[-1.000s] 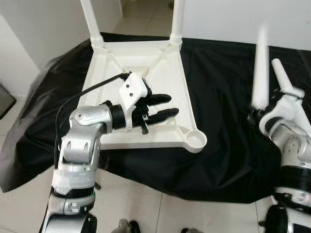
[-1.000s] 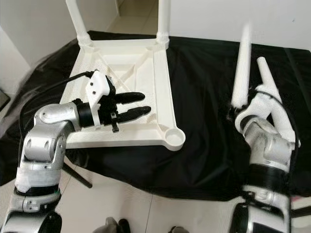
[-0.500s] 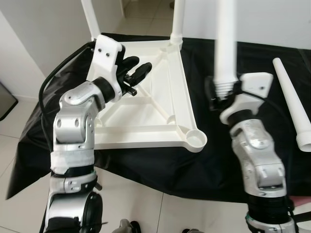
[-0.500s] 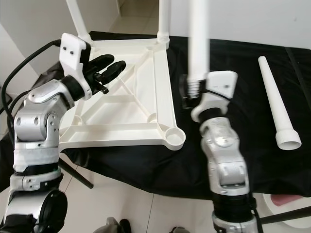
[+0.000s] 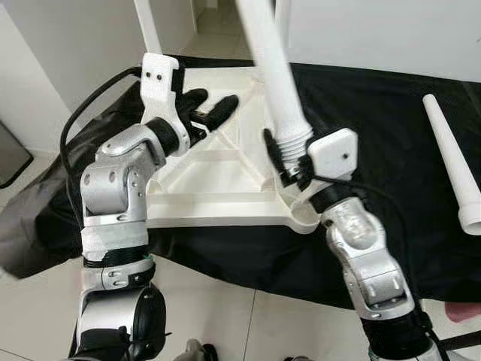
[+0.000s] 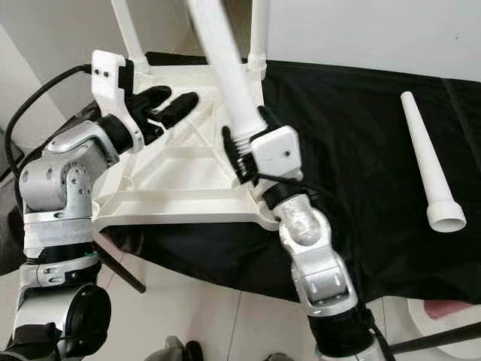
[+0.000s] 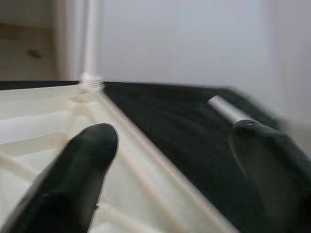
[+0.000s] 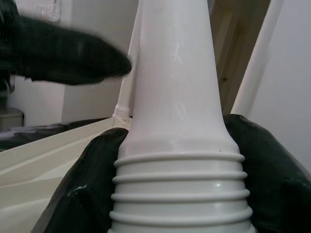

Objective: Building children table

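The white children's table top (image 5: 210,180) lies upside down on a black cloth. Two white legs (image 5: 148,26) (image 5: 283,15) stand in its far corners. My right gripper (image 5: 289,159) is shut on the ribbed end of a third white leg (image 5: 272,71). It holds that leg tilted, top leaning left, just above the near right corner socket (image 5: 307,219). In the right wrist view both black fingers (image 8: 82,189) clasp the leg (image 8: 177,111). My left gripper (image 5: 213,104) is open over the far left part of the table top, holding nothing. A spare leg (image 5: 451,158) lies on the cloth at right.
The black cloth (image 5: 391,113) covers a work surface whose near edge drops to a tiled floor (image 5: 225,316). A white wall stands behind. A dark object (image 5: 9,154) sits on the floor at far left, and something pink (image 5: 462,310) at the bottom right.
My right gripper has carried the leg left and up toward the near right corner, and the leg now leans left. The left gripper has moved up and opened wider.
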Motion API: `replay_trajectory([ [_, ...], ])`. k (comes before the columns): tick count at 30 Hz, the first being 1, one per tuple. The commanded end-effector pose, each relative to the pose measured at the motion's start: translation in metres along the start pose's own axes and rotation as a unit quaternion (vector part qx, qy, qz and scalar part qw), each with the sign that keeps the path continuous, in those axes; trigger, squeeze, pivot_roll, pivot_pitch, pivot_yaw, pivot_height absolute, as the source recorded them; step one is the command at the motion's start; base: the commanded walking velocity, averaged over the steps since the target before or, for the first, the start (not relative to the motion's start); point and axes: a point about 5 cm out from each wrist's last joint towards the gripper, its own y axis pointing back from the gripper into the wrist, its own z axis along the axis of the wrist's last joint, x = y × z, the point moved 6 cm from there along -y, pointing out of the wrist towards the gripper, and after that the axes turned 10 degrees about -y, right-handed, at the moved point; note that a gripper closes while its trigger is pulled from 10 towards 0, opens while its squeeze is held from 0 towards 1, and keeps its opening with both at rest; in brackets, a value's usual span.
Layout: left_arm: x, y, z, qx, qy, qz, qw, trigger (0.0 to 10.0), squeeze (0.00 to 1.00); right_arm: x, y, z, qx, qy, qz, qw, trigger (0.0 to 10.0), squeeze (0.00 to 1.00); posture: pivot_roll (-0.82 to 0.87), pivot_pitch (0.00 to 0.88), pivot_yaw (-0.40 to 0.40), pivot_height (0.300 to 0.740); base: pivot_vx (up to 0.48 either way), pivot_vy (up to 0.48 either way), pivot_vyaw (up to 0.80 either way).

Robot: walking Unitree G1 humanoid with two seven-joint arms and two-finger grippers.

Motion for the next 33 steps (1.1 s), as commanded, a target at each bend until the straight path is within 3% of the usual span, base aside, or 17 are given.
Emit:
replay_trajectory([
  [1,-0.009,0.001,0.016,-0.026,0.008,-0.032,0.999,10.0,0.62,0.004,0.001,0.003,-0.013,0.006,0.005,1.000,10.0,0.00,-0.13,0.064,0.101,0.740,0.000,0.000,0.00],
  [2,-0.009,0.000,0.020,-0.032,0.023,-0.035,0.999,10.0,0.00,0.006,0.001,0.003,-0.016,0.012,0.011,1.000,10.0,0.00,-0.13,0.064,0.101,0.740,0.000,0.000,0.00],
  [9,-0.015,0.005,0.040,-0.077,0.043,-0.068,0.994,10.0,0.00,0.009,0.002,-0.002,-0.013,0.025,0.028,0.999,10.0,0.00,-0.13,0.075,0.095,0.740,0.000,0.000,0.00],
  [13,-0.019,0.007,0.042,-0.082,0.060,-0.081,0.992,10.0,0.00,0.007,0.003,-0.004,-0.010,0.030,0.030,0.999,10.0,0.00,-0.13,0.076,0.088,0.740,0.000,0.000,0.00],
  [17,-0.022,0.008,0.041,-0.080,0.051,-0.089,0.992,10.0,0.00,0.005,0.002,-0.005,-0.008,0.025,0.026,0.999,10.0,0.00,-0.13,0.077,0.086,0.740,0.000,0.000,0.00],
  [23,-0.028,0.017,0.039,-0.086,0.041,-0.119,0.988,10.0,0.00,-0.018,-0.003,-0.007,-0.001,-0.015,-0.029,0.999,10.0,0.00,-0.13,0.094,0.081,0.740,0.000,0.000,0.00],
  [26,-0.019,0.014,0.024,-0.055,0.033,-0.091,0.994,10.0,0.00,-0.024,-0.004,-0.005,-0.004,-0.028,-0.040,0.999,10.0,0.00,-0.13,0.096,0.081,0.740,0.000,0.000,0.00],
  [33,-0.022,0.008,0.025,-0.056,0.045,-0.085,0.994,10.0,0.00,-0.002,-0.002,-0.002,-0.010,-0.012,0.012,1.000,10.0,0.00,-0.13,0.103,0.070,0.740,0.000,0.000,0.00],
])
